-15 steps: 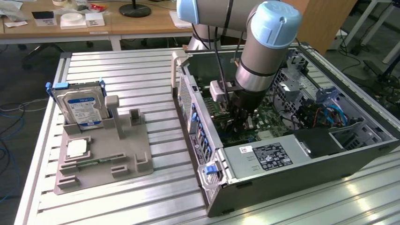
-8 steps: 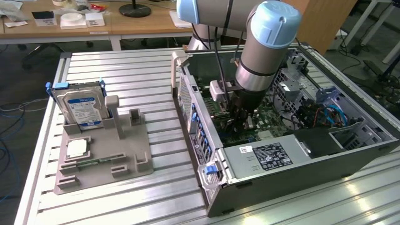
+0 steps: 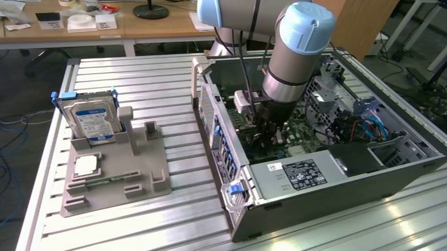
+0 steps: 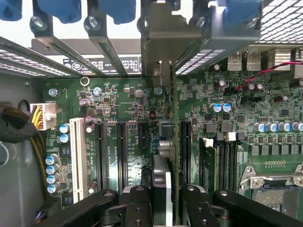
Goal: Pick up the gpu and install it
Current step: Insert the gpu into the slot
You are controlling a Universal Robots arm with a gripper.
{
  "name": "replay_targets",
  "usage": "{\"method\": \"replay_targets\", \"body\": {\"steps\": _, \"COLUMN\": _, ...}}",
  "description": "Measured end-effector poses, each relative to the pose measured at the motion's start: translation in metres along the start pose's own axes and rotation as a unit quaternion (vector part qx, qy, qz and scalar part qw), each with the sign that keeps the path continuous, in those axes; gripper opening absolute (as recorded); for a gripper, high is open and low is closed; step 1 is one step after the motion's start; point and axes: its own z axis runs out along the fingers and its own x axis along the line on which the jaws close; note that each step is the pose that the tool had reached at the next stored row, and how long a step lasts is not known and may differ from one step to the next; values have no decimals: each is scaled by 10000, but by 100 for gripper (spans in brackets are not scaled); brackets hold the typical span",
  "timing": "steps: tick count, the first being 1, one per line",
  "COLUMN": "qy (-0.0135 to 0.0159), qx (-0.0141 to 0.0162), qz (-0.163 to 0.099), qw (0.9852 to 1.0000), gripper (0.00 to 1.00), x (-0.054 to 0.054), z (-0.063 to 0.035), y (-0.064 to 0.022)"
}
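Observation:
My gripper (image 3: 269, 130) is lowered inside the open computer case (image 3: 231, 157), over the green motherboard (image 3: 297, 128). In the wrist view the gripper (image 4: 165, 201) is shut on the gpu (image 4: 173, 113), a thin dark card seen edge-on. It stands upright across the motherboard (image 4: 128, 99), between the black expansion slots (image 4: 120, 146). The card's metal bracket (image 4: 170, 40) sits at the case's rear slot openings, among the other slot covers. The black fingers (image 4: 137, 201) press on both sides of the card. I cannot tell how deep its lower edge sits in a slot.
On the exterior view's left, a grey fixture (image 3: 140, 183) holds a silver hard drive with a blue-white label (image 3: 92, 121), a processor chip (image 3: 85, 166) and a green memory stick (image 3: 104, 181). The power supply (image 3: 300, 175) and drive cables (image 3: 363, 128) crowd the case. A white slot (image 4: 78, 151) and memory sticks (image 4: 209, 163) flank the card.

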Motion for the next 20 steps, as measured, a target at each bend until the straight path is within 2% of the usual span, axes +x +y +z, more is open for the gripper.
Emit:
{"method": "replay_targets", "body": {"steps": 2, "qy": 6, "qx": -2, "qz": -1, "qw": 10000, "gripper": 28, "x": 1, "z": 16, "y": 6}}
{"method": "replay_targets", "body": {"steps": 14, "qy": 1, "qx": -3, "qz": 0, "qw": 10000, "gripper": 28, "x": 0, "z": 31, "y": 17}}
{"method": "replay_targets", "body": {"steps": 15, "qy": -16, "qx": -2, "qz": 4, "qw": 10000, "gripper": 28, "x": -3, "z": 43, "y": 21}}
{"method": "replay_targets", "body": {"steps": 17, "qy": -4, "qx": 2, "qz": 3, "qw": 10000, "gripper": 35, "x": -3, "z": 26, "y": 19}}
{"method": "replay_targets", "body": {"steps": 18, "qy": -1, "qx": 1, "qz": 1, "qw": 10000, "gripper": 35, "x": -2, "z": 7, "y": 18}}
{"method": "replay_targets", "body": {"steps": 19, "qy": 0, "qx": 2, "qz": 0, "qw": 10000, "gripper": 42, "x": -3, "z": -17, "y": 17}}
{"method": "replay_targets", "body": {"steps": 20, "qy": 0, "qx": 3, "qz": 0, "qw": 10000, "gripper": 42, "x": -5, "z": -48, "y": 17}}
